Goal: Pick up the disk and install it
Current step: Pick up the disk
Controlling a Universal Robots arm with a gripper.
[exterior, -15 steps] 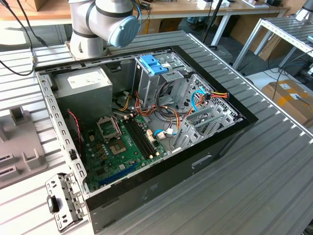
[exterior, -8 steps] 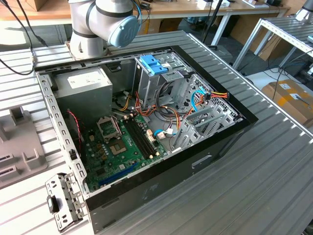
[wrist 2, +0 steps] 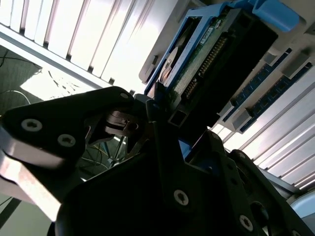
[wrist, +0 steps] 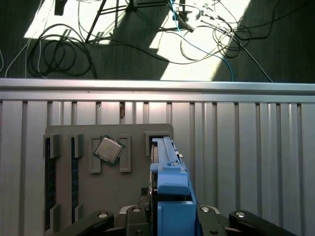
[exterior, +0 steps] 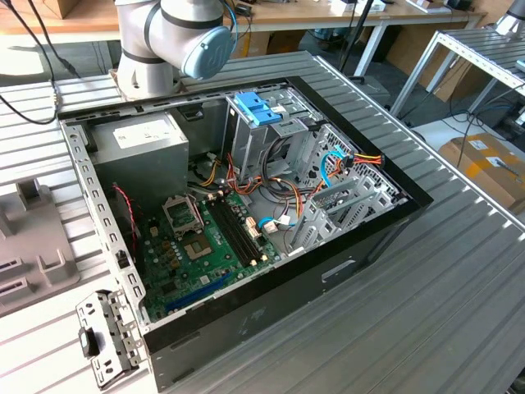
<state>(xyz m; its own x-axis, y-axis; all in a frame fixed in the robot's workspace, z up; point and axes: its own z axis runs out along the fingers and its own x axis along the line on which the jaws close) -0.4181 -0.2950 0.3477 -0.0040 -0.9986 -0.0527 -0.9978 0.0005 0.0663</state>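
The disk wore smooth, bright blue plastic rails over a dark body, with a bare circuit board showing in the second wrist view. The claw was matt black, studded with shiny metal screw heads. The counter was ribbed, dull silver metal. The computer case had matt black outer panels and bare perforated steel inside.

The exterior view stands off the arm, high and oblique, looking down across the ribbed counter into the open computer case from middling range. The first wrist view looks straight down past the pincer onto a grey tray (with floor beyond the counter's edge). The second wrist view sits very close and tilted, looking along the pincer. Both wrist views share the disk and the tray.
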